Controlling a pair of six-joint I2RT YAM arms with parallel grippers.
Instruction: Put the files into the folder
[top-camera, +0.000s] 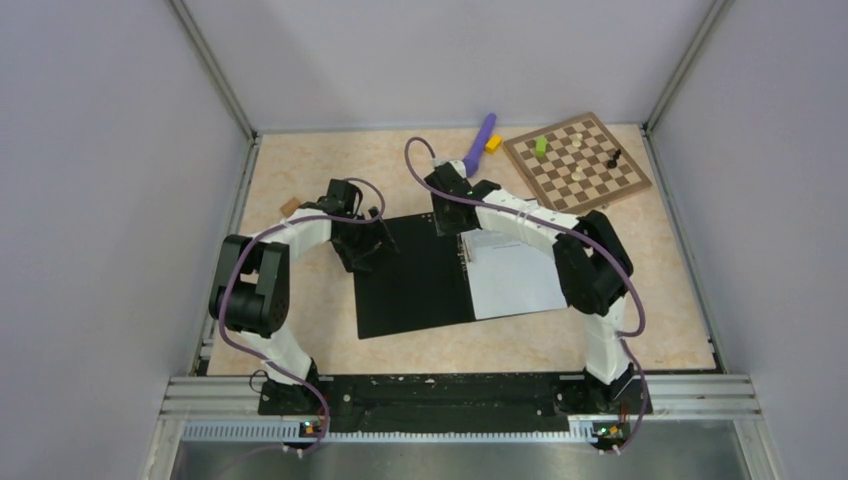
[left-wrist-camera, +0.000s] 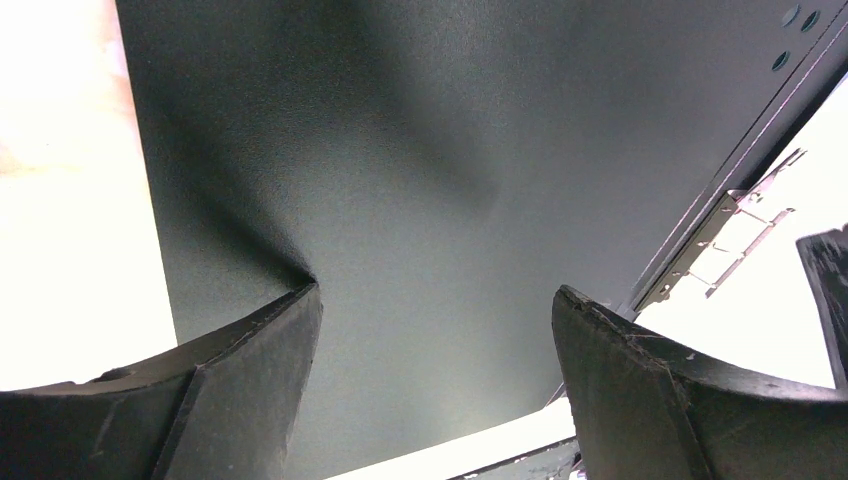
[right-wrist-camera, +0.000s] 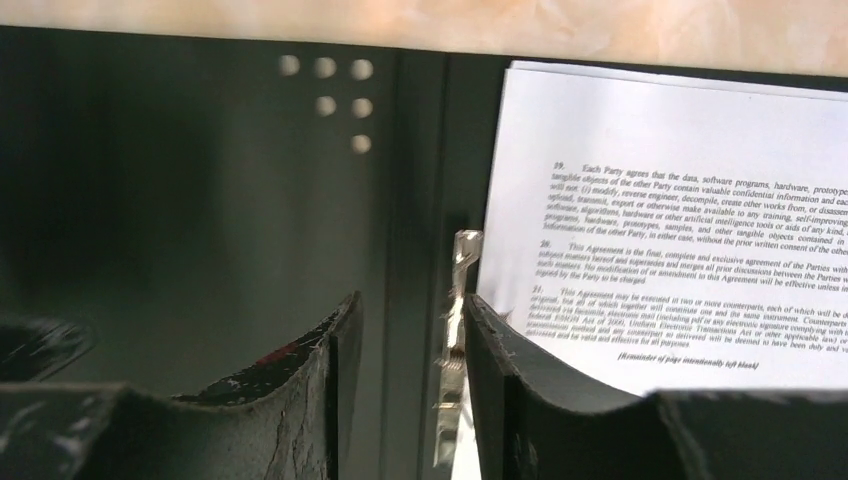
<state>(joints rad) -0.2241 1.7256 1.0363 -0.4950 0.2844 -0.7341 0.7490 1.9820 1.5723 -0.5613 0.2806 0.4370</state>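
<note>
The folder (top-camera: 415, 280) is laid open, black inner faces upward; the files (top-camera: 515, 285), printed white sheets, are laid on its right face.

Legible print is found only on the top sheet of the files (right-wrist-camera: 690, 150), in the right wrist view. Numbered contract clauses are shown: "19. Each Party agrees that the data, software programs, hardware…" and "This Agreement is the final, complete and exclusive agreement of the Parties". At the foot is set "[Remainder of page intentionally left blank]".
</note>
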